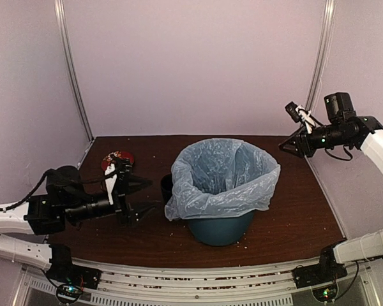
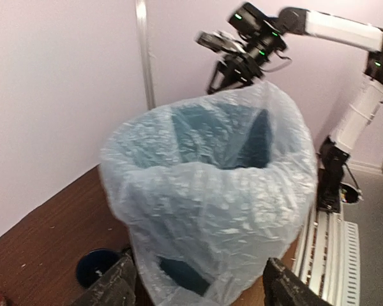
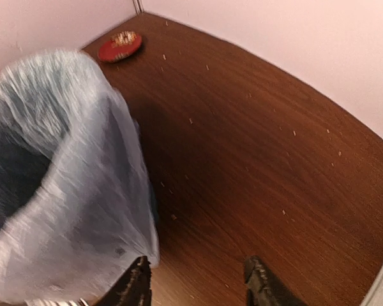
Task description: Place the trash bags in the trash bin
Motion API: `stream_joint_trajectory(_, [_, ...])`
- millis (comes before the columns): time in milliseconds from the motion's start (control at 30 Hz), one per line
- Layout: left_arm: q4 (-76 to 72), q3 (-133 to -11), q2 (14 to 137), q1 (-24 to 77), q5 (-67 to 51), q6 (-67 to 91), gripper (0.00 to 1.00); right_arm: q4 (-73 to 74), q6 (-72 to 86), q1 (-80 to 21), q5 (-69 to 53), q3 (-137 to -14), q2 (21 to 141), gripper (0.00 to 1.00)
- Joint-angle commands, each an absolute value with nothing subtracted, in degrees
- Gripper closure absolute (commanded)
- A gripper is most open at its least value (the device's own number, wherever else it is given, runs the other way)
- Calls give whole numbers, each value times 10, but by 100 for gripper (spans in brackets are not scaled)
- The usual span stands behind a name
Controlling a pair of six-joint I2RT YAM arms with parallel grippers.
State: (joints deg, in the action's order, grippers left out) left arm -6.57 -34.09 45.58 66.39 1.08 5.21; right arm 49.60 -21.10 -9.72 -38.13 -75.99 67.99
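The pale blue-grey trash bag (image 1: 222, 178) lines the teal trash bin (image 1: 220, 231) at the table's middle, its edge folded down over the rim. It fills the left wrist view (image 2: 210, 204) and shows at the left of the right wrist view (image 3: 57, 185). My left gripper (image 1: 143, 197) is open and empty, level with the bin's left side and a short way from the bag. My right gripper (image 1: 288, 147) is open and empty, raised above and right of the bin; in its own view the jaws stand apart over bare table (image 3: 195, 287).
A small dark blue mug (image 1: 166, 185) stands just left of the bin, between it and my left gripper; it also shows in the left wrist view (image 2: 96, 266). A red dish (image 1: 117, 160) lies at the back left. Crumbs dot the brown table (image 1: 293, 210).
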Motion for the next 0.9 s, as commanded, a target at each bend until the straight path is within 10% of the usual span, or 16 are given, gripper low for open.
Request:
stream_joint_trajectory(0, [-38, -340, 437, 607, 147, 142, 29, 509, -246, -69, -391, -678, 655, 43])
stream_joint_trajectory(300, [-156, -315, 580, 512, -10, 240, 28, 536, -346, -83, -508, -594, 711, 27])
stream_joint_trajectory(867, [-353, -298, 801, 512, -100, 286, 29, 378, -244, -147, -412, -543, 840, 31])
